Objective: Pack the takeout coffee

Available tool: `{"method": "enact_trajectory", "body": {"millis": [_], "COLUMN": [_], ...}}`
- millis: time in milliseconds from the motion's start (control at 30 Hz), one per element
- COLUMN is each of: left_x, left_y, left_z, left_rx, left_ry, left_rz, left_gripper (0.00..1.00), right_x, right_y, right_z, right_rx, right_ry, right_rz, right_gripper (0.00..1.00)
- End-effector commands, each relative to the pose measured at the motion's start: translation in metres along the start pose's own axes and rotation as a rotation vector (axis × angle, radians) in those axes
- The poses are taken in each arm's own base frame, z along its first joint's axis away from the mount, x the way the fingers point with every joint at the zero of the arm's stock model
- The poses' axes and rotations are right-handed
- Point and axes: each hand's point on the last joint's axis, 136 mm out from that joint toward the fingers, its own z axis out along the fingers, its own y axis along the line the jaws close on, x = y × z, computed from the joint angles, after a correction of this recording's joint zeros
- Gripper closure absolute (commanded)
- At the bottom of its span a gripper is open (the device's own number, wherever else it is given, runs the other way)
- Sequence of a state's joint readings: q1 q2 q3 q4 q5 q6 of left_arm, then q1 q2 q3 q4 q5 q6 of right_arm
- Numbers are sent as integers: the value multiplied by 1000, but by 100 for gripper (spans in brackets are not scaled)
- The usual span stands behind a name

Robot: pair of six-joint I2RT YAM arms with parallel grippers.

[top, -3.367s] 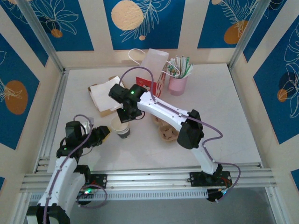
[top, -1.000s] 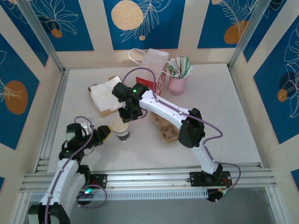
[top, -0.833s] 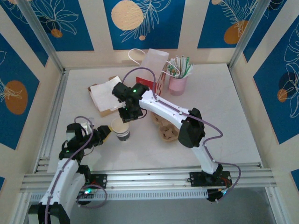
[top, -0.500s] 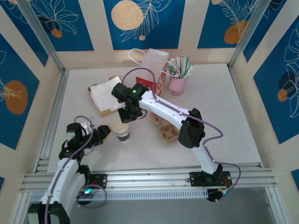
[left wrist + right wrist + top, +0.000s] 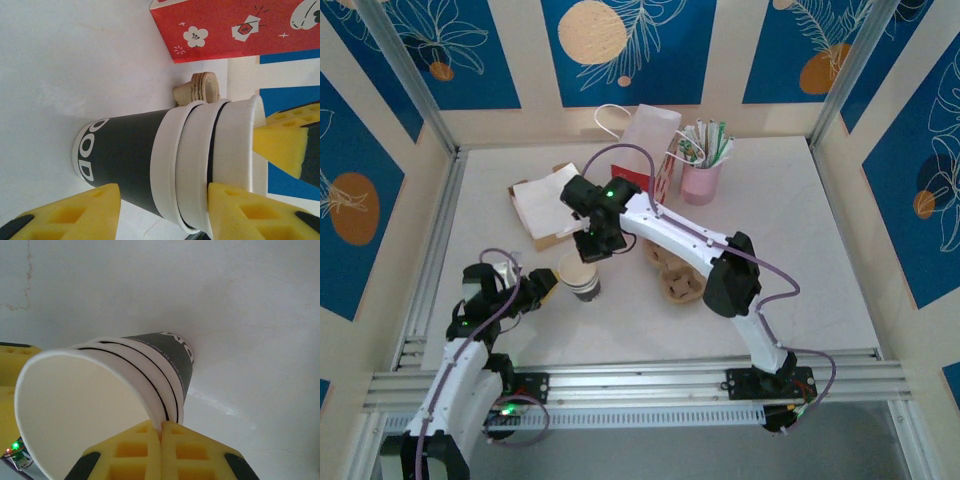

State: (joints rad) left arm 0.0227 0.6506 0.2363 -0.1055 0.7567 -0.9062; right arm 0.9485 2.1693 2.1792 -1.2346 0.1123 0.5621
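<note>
The takeout coffee cup [image 5: 578,274] stands upright left of the table's middle, dark-walled with white nested rims and a cream inside [image 5: 90,410]. My right gripper [image 5: 592,250] reaches down from behind it and is shut on the far rim of the topmost cup, pads pinched together over the wall [image 5: 161,432]. My left gripper [image 5: 548,288] sits low at the cup's left side, turned sideways and open. Its two yellow pads [image 5: 75,210] stand apart just in front of the cup's wall [image 5: 130,155]. One right fingertip [image 5: 280,147] shows at the rim in the left wrist view.
A red and white paper bag [image 5: 655,150] stands at the back, with a pink cup of wrapped straws [image 5: 701,172] to its right. A brown pulp carrier [image 5: 677,275] lies right of the cup. White napkins on a cardboard tray [image 5: 542,205] lie behind and left.
My right gripper has closed its pads onto the top cup's rim. The cup and my left gripper have stayed where they were.
</note>
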Motion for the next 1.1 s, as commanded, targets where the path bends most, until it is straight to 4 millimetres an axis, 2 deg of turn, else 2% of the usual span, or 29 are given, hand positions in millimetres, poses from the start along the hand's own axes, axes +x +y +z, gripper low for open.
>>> {"method": "enact_trajectory", "body": {"millis": [0, 233, 367, 567, 700, 867, 933, 1000, 1067], "left_x": [1, 0, -1, -3, -6, -10, -12, -15, -18], "left_y": [5, -6, -7, -7, -12, -25, -33, -42, -50], "left_z": [-3, -7, -9, -12, -16, -25, -30, -38, -47], "left_rx": [-23, -1, -11, -38, -46, -58, -61, -75, -101], "left_ry": [-1, -11, -13, -24, -42, -61, -71, -92, -110], "left_rz": [11, 33, 40, 52, 66, 95, 107, 121, 136], "left_gripper": [51, 47, 47, 45, 40, 27, 18, 0, 0], "right_x": [-4, -7, -8, -11, -11, 0, 7, 17, 27], "right_y": [11, 19, 18, 17, 15, 9, 3, -3, -10], "right_z": [-34, -35, -44, -78, -111, -146, -155, -158, -158], "right_rx": [-83, -134, -133, -137, -153, -158, -148, -154, -165], "right_ry": [-55, -49, -72, -133, -196, -258, -273, -275, -268], "right_rz": [5, 10, 8, -10, -26, -50, -55, -58, -56], "right_gripper": [100, 100, 100, 100, 100, 100, 100, 100, 100]}}
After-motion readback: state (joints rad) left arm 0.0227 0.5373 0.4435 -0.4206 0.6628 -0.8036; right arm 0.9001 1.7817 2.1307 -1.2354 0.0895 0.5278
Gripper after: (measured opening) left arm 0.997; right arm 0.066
